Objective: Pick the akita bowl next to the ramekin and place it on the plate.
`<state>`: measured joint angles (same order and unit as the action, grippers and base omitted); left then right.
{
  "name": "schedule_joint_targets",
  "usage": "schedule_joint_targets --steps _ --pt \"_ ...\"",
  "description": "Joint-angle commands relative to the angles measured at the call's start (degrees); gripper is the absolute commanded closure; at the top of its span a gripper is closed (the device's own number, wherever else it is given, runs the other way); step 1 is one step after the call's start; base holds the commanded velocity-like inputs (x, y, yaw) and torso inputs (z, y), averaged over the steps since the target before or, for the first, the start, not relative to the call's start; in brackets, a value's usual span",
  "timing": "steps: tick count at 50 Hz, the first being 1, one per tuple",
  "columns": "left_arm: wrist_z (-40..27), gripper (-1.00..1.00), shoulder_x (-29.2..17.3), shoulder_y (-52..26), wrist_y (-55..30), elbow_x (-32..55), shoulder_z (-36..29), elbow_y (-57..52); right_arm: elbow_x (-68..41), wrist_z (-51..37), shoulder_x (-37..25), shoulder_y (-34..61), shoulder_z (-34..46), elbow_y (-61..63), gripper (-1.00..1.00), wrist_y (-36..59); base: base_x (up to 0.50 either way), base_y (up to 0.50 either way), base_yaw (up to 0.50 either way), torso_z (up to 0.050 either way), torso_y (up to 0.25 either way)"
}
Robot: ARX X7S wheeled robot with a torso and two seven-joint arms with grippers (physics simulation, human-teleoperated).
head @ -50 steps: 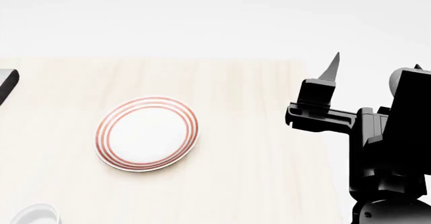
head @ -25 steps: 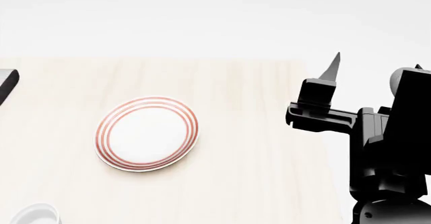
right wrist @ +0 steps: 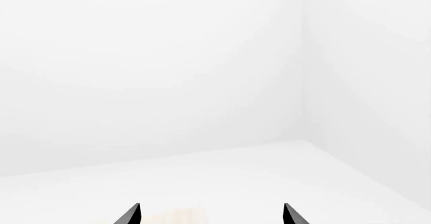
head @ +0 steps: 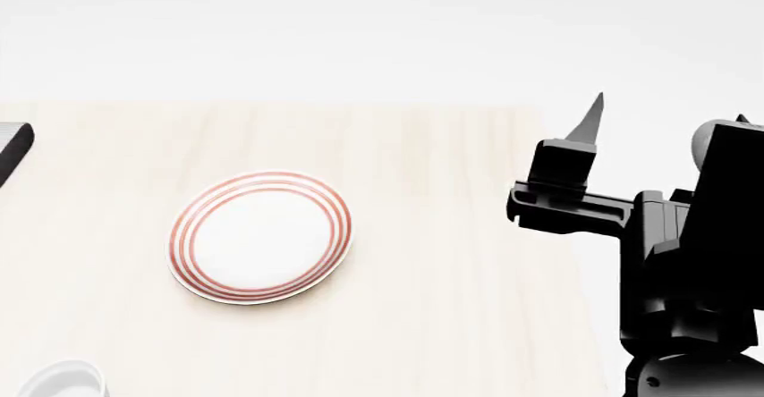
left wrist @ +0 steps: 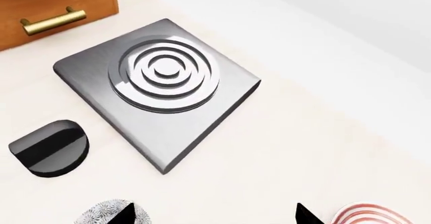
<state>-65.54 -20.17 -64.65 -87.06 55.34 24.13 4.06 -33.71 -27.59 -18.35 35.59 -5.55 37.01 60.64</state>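
The plate (head: 260, 236), white with red rings, lies on the pale wooden table with nothing on it; its rim (left wrist: 367, 216) also shows in the left wrist view. A grey-patterned akita bowl (left wrist: 101, 215) peeks in at that view's edge, partly behind one fingertip (left wrist: 128, 215). My left gripper (left wrist: 215, 216) is open above bare table between bowl and plate. A plain white round rim, apparently the ramekin (head: 60, 381), sits at the head view's near left corner. My right gripper (head: 666, 120) is raised at the right, open (right wrist: 211, 215) and empty, facing the white wall.
A square steel burner plate (left wrist: 158, 90) with concentric rings lies on the counter; its corner (head: 12, 147) shows at the head view's left edge. Beside it is a black knob (left wrist: 50, 148) and a wooden drawer with a brass handle (left wrist: 54, 19). The table's right edge (head: 561, 236) runs under the right arm.
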Motion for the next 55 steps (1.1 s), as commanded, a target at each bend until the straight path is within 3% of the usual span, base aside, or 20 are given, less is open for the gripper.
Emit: schedule_joint_targets --steps 1,35,45,55 --pt "-2.0 -1.00 0.0 2.3 -1.8 3.5 3.6 -3.6 1.1 1.2 0.9 -0.2 -0.9 -0.8 -1.00 -0.9 0.00 0.00 0.00 0.000 0.000" --pt "-5.4 -1.00 -3.5 7.4 1.0 11.9 2.9 -5.9 0.1 0.3 0.5 0.1 -0.9 -0.7 -1.00 -0.8 0.00 0.00 0.00 0.000 0.000" --pt "-11.2 -1.00 -3.5 7.4 -1.7 17.2 4.7 -3.6 0.0 0.3 0.3 -0.2 -0.7 -0.8 -1.00 -1.3 0.00 0.00 0.00 0.000 0.000" --pt "-10.6 -1.00 -5.0 6.6 -0.2 20.4 0.9 -1.2 -0.6 -0.2 0.2 0.2 -0.9 -0.4 -1.00 -0.5 0.00 0.00 0.00 0.000 0.000"
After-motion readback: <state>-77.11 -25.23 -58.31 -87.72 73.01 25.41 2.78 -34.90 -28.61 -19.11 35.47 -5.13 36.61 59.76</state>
